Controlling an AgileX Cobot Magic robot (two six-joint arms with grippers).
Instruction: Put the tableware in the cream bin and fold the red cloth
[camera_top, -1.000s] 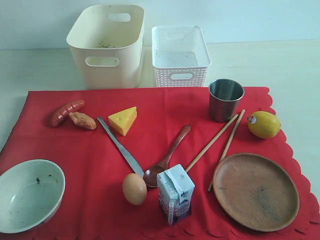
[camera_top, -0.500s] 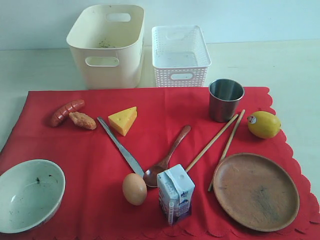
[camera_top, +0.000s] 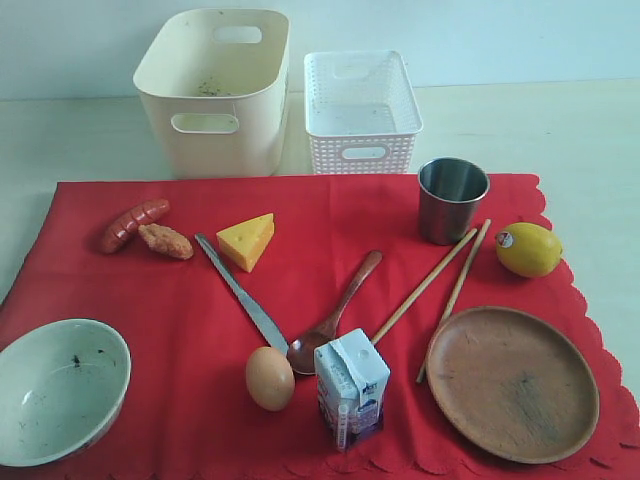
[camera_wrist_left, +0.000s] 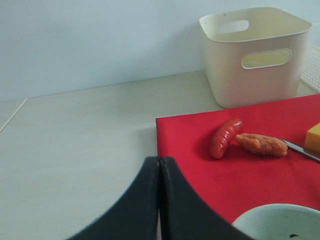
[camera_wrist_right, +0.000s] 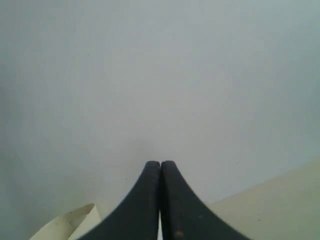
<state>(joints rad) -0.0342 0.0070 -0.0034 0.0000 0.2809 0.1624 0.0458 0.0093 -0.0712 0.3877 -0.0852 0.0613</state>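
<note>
The left gripper (camera_wrist_left: 159, 165) and right gripper (camera_wrist_right: 160, 167) are pressed together, empty. On the large red scalloped cloth (camera_top: 190, 290) before the tall cream plastic bin (camera_top: 215, 150), the dark wooden spoon (camera_top: 345, 295) ends between a brown egg (camera_top: 269, 377) and a small milk carton (camera_top: 351, 388) — lifting it carelessly could topple the carton or roll the egg.

Exterior from above and left wrist share cream bin (camera_top: 210, 155).
</note>
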